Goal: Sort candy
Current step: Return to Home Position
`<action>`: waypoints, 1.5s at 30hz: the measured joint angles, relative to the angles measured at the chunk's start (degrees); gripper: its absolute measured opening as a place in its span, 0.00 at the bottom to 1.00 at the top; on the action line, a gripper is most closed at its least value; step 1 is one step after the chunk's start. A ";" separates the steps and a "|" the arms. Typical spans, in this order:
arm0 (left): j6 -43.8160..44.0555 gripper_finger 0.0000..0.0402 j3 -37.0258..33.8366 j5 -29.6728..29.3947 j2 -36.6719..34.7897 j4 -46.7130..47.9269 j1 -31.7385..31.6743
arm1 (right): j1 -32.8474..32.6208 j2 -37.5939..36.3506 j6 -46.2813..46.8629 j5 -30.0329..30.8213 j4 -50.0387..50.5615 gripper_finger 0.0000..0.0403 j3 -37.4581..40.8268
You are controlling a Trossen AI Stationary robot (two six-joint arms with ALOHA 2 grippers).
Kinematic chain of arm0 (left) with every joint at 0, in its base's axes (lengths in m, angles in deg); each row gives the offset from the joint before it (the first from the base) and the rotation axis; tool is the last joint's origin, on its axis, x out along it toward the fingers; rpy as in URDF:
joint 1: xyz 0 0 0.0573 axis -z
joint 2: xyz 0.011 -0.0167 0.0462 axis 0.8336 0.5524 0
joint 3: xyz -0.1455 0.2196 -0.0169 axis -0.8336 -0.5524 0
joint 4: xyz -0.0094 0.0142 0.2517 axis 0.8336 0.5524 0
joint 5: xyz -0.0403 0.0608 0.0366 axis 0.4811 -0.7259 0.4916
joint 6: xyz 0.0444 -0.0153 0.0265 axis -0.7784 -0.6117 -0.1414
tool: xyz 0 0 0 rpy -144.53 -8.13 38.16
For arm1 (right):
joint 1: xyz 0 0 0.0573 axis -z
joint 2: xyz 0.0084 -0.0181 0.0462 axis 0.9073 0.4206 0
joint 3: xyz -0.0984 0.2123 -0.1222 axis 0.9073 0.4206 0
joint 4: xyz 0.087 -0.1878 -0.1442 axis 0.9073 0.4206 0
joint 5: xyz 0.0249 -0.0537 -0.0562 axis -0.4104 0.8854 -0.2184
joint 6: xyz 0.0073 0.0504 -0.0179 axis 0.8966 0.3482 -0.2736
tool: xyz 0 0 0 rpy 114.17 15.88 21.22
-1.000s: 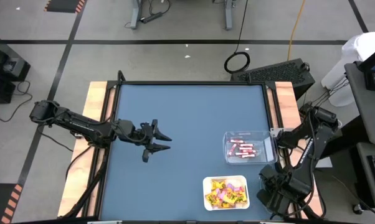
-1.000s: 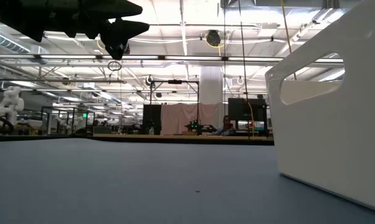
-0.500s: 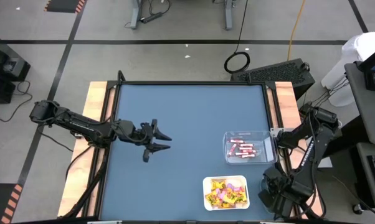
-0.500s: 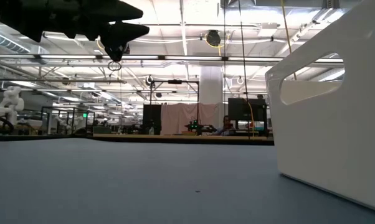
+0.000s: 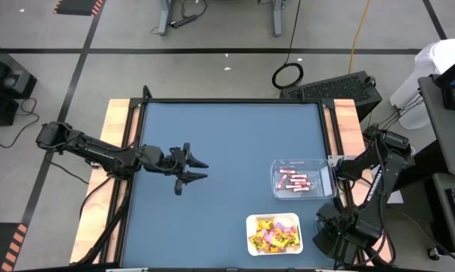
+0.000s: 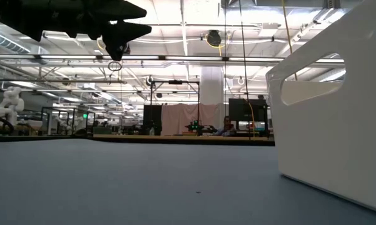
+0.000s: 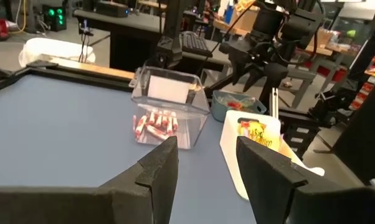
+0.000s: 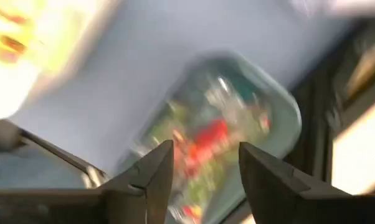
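A: Left gripper (image 5: 200, 171)?

B: Hanging above the blue table top (image 5: 227, 132), left of centre, well off the surface in the low view. Partly open at the fingers, holding nothing.

A: And the candy?

B: Lying well apart from that gripper, over to its right. Pink-red sticks (image 5: 293, 181), heaped in the clear tray (image 5: 323, 181) near the table's right edge. Yellow packets (image 5: 273, 233), piled in the white tray (image 5: 249, 230) just beside it, by the lower edge of the high view.

A: Right gripper (image 8: 204, 149)?

B: Tucked at the right edge beside the white tray, on a folded arm. Parted, gripping nothing, poised above a teal tray (image 8: 287, 109) of green and red pieces (image 8: 206, 138).

A: Room to move?

B: Open blue surface from the left gripper across to the trays and up to the far side. Bounded by a dark raised rim, with wooden strips (image 5: 119, 125) outside it. Crowded only in the lower right quarter.
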 joint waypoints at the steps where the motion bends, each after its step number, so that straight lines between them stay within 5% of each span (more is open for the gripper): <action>1: -0.02 0.42 0.00 0.00 -0.02 -0.50 0.00 | 0.06 0.00 -1.17 2.20 0.50 0.42 -0.69; 6: -3.18 0.42 0.00 0.30 0.00 -2.45 0.02 | 0.09 -0.02 -10.83 19.10 6.95 0.40 -6.40; 13: -8.09 0.42 0.71 1.14 -0.02 -8.56 0.81 | 0.89 -0.04 -35.93 48.77 14.39 0.31 -15.70; 19: -9.20 0.42 3.31 1.30 0.00 -8.50 0.59 | 3.84 -3.49 -54.95 61.72 15.80 0.11 -19.66; 22: -9.23 0.42 3.72 1.31 0.00 -8.36 0.59 | 5.26 -7.11 -59.72 63.49 15.69 0.02 -19.31; 26: -11.20 0.42 3.72 1.29 0.00 -6.29 0.59 | 6.27 -12.70 -66.10 64.39 11.72 0.02 -17.08; 33: -14.72 0.42 3.72 -3.66 0.00 -1.89 0.59 | 8.91 -23.78 -87.10 64.08 -10.25 0.00 -5.60; 45: -22.63 0.42 3.72 -12.53 0.00 -1.86 0.54 | 22.00 -44.27 -119.81 45.91 -57.83 0.00 28.77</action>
